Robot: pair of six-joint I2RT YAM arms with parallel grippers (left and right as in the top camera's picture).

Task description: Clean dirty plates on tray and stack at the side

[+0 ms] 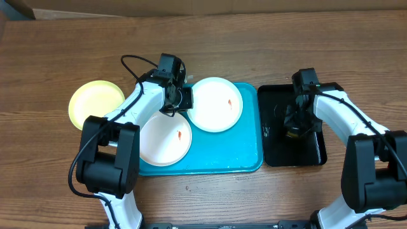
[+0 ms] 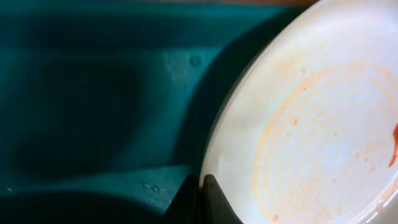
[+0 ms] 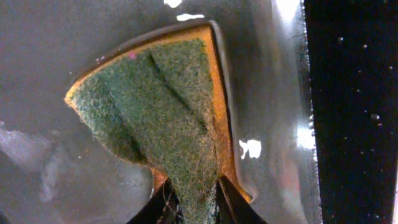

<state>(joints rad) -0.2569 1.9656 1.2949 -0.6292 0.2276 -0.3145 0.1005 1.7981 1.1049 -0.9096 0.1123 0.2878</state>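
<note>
Mostly undone: two smeared white plates [image 1: 216, 105] lie on the tray [image 1: 241, 159], left tool [image 2: 200, 198] pinching one's rim; yellow plate [image 1: 95, 102] on desk [image 1: 63, 51] left of tray; right tool [image 3: 194, 205] clamps sponge [image 3: 155, 106].

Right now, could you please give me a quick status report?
Left gripper pinching rim of white plate on turquoise tray. Right gripper shut on green sponge in black tray. Yellow plate on table. Nothing blocking.

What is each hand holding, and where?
The right hand pinches the sponge by its narrow end. The left hand looks clamped on the rim of a white plate.
</note>
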